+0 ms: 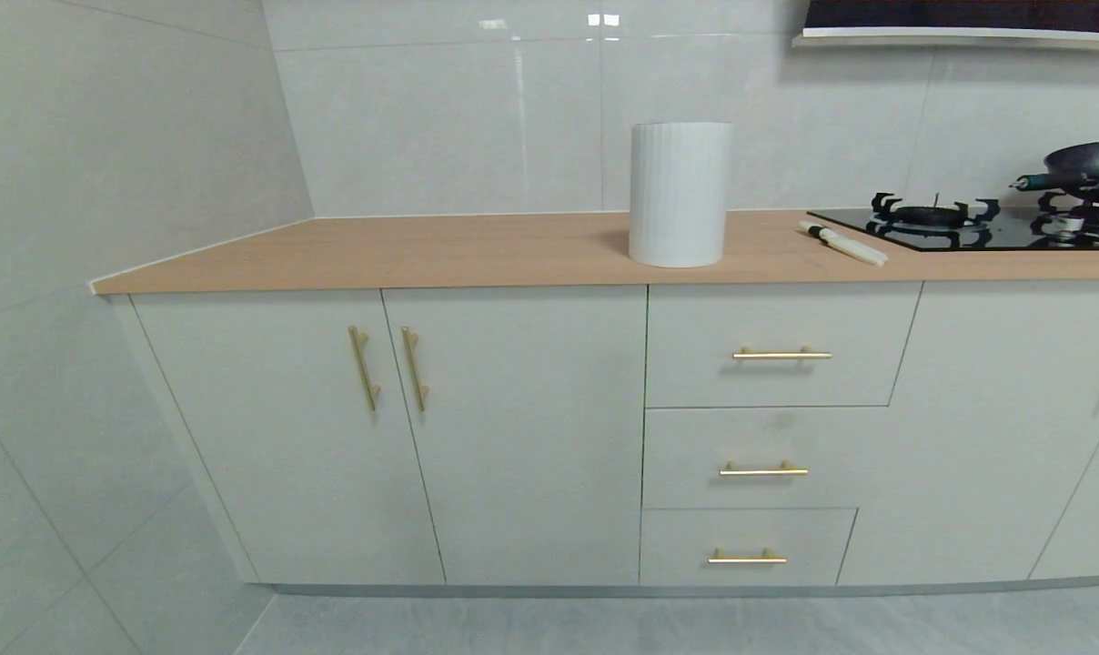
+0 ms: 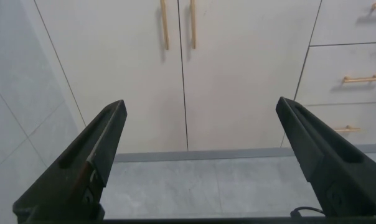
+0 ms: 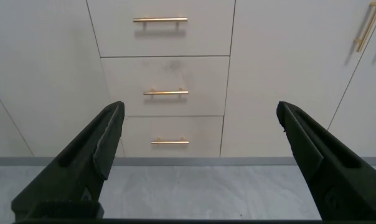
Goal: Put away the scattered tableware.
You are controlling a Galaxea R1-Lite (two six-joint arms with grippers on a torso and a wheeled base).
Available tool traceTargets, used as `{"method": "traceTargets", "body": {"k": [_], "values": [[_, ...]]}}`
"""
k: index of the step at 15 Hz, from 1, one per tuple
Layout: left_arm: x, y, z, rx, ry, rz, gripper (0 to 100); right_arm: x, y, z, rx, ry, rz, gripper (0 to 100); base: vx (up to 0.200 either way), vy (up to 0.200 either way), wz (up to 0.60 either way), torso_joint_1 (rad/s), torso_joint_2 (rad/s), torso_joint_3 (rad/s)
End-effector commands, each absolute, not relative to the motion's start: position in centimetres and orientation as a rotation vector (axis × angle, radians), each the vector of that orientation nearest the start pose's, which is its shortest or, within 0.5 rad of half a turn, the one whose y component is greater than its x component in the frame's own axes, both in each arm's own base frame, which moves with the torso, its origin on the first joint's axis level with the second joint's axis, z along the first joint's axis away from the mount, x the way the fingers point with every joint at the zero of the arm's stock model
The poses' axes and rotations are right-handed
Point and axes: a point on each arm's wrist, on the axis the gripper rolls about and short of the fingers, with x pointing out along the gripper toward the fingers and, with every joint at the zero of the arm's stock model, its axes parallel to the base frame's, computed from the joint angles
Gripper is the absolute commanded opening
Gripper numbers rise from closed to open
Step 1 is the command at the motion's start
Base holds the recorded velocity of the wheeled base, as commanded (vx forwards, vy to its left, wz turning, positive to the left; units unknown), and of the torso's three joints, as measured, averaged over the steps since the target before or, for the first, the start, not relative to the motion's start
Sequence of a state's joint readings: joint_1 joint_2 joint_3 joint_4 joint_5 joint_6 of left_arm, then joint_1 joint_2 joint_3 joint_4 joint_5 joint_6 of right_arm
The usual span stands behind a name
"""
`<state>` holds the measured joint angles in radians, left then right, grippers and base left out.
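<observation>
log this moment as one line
white ribbed cylindrical holder: upright on wooden countertop | slim white utensil: lying by black gas hob, not stored | left gripper: open, empty | right gripper: open, empty

Pale tiled walls (image 1: 440,118), grey floor (image 1: 604,628), wood countertop (image 1: 422,250) w/ cream cabinets (image 1: 531,437), brass handles (image 1: 781,355)

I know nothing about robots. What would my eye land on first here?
A tall white ribbed canister stands on the wooden counter, a pale utensil lying to its right beside the black stove, where a dark pan sits. Below, gold handles line the pale cabinet fronts. The left gripper and right gripper hang open, low before those cabinets.
</observation>
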<state>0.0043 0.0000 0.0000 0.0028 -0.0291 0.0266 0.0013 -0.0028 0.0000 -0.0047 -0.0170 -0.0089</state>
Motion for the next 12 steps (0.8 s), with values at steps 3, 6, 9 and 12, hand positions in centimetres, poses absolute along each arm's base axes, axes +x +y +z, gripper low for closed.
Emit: {"method": "traceTargets", "body": {"k": [3,6,9,12], "values": [[-2.28,-0.08,7.52,0.026,0.003,-0.025,100,-2.28,-0.04,7.60,-0.009,-0.005,-0.015,100,0.200,0.000,0.00,0.004,0.01,0.001],[-2.28,-0.08,7.52,0.024,0.003,-0.025,100,-2.28,-0.04,7.60,-0.009,-0.005,-0.017,100,0.200,0.000,0.00,0.001,0.01,-0.001],[-2.28,-0.08,7.52,0.021,0.003,-0.025,100,-2.28,-0.04,7.60,-0.009,-0.005,-0.017,100,0.200,0.000,0.00,0.002,0.00,0.001],[-2.28,-0.08,7.52,0.021,0.003,-0.025,100,-2.28,-0.04,7.60,-0.008,-0.005,-0.017,100,0.200,0.000,0.00,0.002,0.00,0.002]]}}
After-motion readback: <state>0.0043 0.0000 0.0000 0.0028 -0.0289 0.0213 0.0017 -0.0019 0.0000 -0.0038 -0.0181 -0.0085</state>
